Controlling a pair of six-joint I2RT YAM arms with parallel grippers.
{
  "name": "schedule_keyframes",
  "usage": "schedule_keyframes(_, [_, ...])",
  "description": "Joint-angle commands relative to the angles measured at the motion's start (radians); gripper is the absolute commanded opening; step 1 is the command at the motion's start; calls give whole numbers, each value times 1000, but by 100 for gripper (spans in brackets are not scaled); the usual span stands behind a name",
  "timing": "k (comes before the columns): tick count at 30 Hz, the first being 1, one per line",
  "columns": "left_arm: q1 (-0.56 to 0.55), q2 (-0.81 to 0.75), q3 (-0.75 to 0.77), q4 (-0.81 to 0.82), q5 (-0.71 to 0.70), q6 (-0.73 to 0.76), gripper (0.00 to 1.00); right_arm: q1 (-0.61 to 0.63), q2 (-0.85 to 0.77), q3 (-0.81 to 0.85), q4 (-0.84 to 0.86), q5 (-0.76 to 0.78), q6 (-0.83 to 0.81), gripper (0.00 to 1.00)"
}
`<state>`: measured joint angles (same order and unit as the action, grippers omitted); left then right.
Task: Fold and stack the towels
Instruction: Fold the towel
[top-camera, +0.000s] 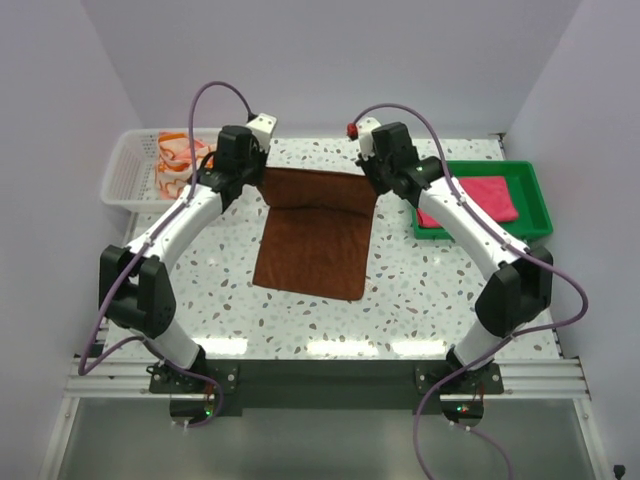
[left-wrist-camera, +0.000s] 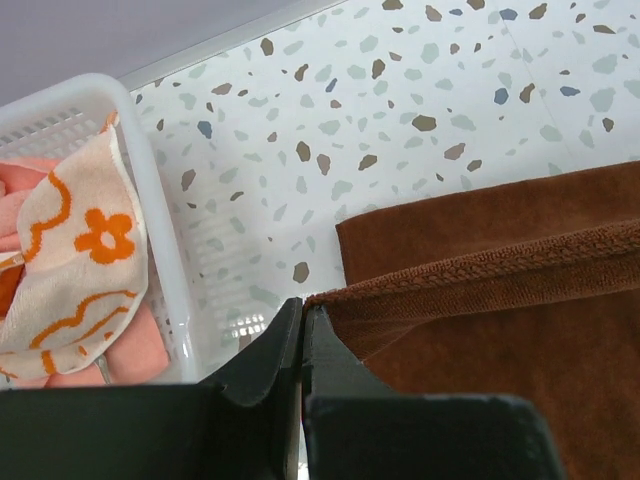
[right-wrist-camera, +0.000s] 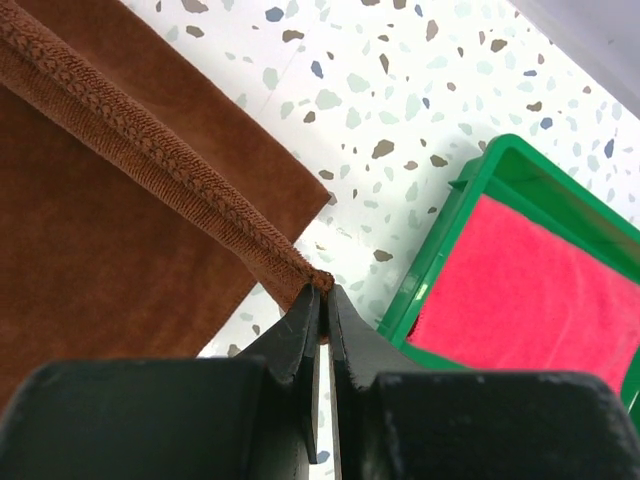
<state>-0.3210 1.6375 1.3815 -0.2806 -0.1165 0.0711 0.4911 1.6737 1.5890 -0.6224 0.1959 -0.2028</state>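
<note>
Left gripper (left-wrist-camera: 302, 312) and right gripper (right-wrist-camera: 322, 297) each pinch an upper corner of the brown towel (top-camera: 315, 240) — its length runs straight down the frame.

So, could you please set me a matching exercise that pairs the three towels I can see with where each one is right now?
Things:
1. brown towel
2. hot pink towel
3. orange-flowered towel

Places:
A. in the white basket
B. on the table, its corners pinched by the left gripper and the right gripper
C. in the green tray

Pairs: 1-B, 2-C, 3-A.
</note>
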Motion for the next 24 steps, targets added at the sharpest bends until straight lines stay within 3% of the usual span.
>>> schedule_keyframes(1, [31, -51, -36, -20, -104, 21, 0, -20, -66, -10, -59, 56, -32, 0])
schedule_keyframes(12, [30, -87, -191, -32, -141, 18, 0, 18, -83, -172, -128, -52, 37, 0])
schedule_keyframes(24, [2, -85, -196, -51, -160, 49, 0, 21, -77, -210, -166, -30, 71, 0])
